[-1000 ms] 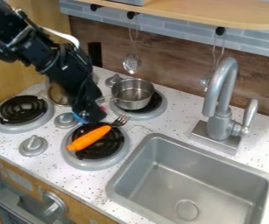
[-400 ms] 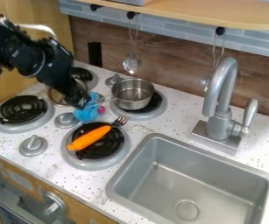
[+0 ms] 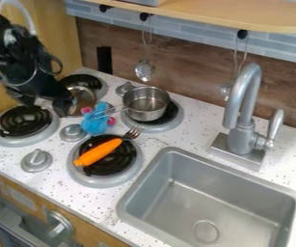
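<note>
Hanging above the stove's left side, the gripper [image 3: 45, 102], fingers parted, is near a blue toy [image 3: 95, 125] on the speckled counter [image 3: 176, 134] between burners. The toy's long axis runs steeply, top leaning slightly right, beside the pot [image 3: 147, 110]. Behind stands a wood-look wall [image 3: 182, 65].

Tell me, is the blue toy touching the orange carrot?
Apart. The camera view shows a gap between the blue toy and the orange carrot, with part of the burner in between.
</note>
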Controlling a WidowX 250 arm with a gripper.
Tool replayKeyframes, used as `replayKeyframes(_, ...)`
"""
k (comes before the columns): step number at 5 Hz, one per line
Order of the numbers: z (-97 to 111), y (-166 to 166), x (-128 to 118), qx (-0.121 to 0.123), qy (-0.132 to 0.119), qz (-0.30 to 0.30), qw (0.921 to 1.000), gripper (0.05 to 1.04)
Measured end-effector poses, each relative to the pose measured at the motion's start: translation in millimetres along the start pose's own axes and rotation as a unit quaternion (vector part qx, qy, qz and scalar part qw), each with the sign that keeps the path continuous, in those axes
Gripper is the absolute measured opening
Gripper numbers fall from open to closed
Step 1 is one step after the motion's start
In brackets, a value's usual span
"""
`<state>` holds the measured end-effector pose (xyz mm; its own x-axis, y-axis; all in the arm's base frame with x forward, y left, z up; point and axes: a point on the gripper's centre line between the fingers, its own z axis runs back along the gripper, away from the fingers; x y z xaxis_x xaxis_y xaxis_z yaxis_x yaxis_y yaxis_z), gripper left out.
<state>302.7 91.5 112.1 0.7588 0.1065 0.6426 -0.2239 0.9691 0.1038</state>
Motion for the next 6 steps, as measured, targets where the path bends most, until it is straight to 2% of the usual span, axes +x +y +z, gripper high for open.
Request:
replayKeyframes(1, -10, -3, 5, 0.022, 0.054, 0.067, 0.9961, 1.000)
replayKeyframes(2, -19, -15, 15, -0.016, 0.089, 0.100, 0.9909, 1.000)
replayKeyframes(4, -42, -41, 35, -0.102, 0.094, 0.048, 0.9892, 1.000)
replayKeyframes(5, -66, -55, 43, -0.137, 0.097, -0.021, 0.9856, 1.000)
replayKeyframes(6, -87, -67, 47, -0.149, 0.106, -0.055, 0.9817, 1.000)
